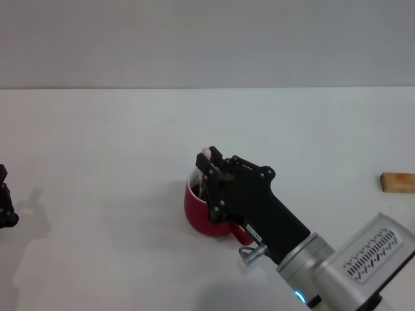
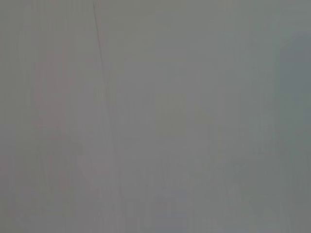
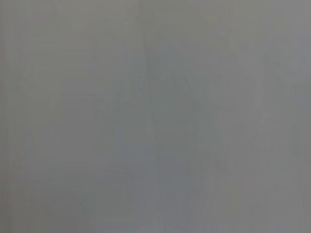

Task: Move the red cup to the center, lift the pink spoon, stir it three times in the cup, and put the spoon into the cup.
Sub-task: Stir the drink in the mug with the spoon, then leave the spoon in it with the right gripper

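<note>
Rounded dark-red ceramic mug (image 1: 202,214) sits mid-table, white rim partly hidden. Right gripper (image 1: 209,170) hangs directly over the mug's mouth, jaws clamped on the thin pale-pink spoon (image 1: 205,152), only its tip showing above the mug; likely stirring or about to release. Left gripper (image 1: 5,206) parked far left of mug; jaw state cannot be told. Tan wooden block (image 1: 397,182) well right of mug.

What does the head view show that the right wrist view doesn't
Only the head view shows the scene: the right gripper over the red cup on the white table, a bit of the pink spoon sticking up past its fingers, a tan wooden block on the robot's right, and the left gripper parked at the left edge. The right wrist view shows only a flat grey field. They share nothing recognisable.
</note>
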`<move>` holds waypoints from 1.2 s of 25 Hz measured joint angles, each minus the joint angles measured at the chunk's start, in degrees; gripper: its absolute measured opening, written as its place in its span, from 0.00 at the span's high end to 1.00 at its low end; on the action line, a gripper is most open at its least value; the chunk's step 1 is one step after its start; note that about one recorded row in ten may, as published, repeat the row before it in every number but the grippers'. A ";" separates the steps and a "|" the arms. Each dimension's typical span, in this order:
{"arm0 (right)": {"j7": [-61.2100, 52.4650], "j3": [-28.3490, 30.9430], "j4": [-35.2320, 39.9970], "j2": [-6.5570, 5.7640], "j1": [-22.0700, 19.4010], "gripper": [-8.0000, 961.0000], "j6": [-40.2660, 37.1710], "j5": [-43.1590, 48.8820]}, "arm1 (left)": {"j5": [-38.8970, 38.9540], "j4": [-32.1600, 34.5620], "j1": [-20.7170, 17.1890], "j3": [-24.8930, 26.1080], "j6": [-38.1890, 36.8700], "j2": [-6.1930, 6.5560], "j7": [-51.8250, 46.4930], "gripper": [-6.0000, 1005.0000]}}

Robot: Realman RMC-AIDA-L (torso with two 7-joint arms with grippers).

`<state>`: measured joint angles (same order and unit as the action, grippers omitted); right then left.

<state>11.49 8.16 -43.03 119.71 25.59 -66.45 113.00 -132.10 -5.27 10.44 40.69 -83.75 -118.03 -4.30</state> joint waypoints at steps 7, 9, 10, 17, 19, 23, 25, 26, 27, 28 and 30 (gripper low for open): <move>-0.03 1.82 1.68 -0.05 1.76 0.92 1.21 0.03 | 0.00 0.07 0.02 0.07 0.06 -0.02 0.00 1.00; -0.04 2.42 2.39 -0.15 2.45 0.92 1.48 0.03 | 0.00 0.09 0.06 0.26 0.08 -0.06 0.00 1.00; -0.04 2.69 2.74 -0.20 2.75 0.92 1.50 0.03 | 0.00 0.09 0.09 0.31 0.10 -0.08 0.00 1.00; -0.06 4.06 4.73 -0.44 2.52 0.93 0.83 0.03 | 0.00 0.06 0.29 0.45 0.28 -0.09 0.00 1.00; -0.07 4.15 4.88 -0.53 1.75 0.93 0.39 0.03 | 0.00 -0.06 0.29 0.45 0.30 -0.09 0.00 1.00; -0.07 3.89 4.60 -0.63 -0.58 0.93 -1.01 0.03 | 0.00 -0.13 0.29 0.45 0.32 -0.10 0.00 1.00; -0.07 3.59 4.21 -0.67 -1.65 0.92 -1.67 0.11 | 0.00 -0.08 0.28 0.44 0.34 -0.14 0.00 1.00; -0.07 3.47 3.93 -0.69 -2.13 0.92 -1.91 0.19 | 0.00 -0.08 0.28 0.44 0.34 -0.15 0.00 1.00; -0.07 3.36 3.59 -0.69 -2.59 0.92 -2.02 0.34 | 0.00 -0.07 0.28 0.44 0.34 -0.15 0.00 1.00; -0.07 3.33 3.23 -0.70 -3.01 0.92 -2.07 0.63 | 0.00 -0.08 0.27 0.44 0.34 -0.16 0.00 1.00; -0.07 3.30 2.77 -0.65 -3.73 0.93 -2.08 1.35 | 0.00 -0.10 0.28 0.44 0.34 -0.17 0.00 1.00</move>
<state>11.42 11.46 -40.26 119.06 21.86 -68.53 114.35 -132.10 -5.37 10.72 41.13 -83.40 -118.20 -4.30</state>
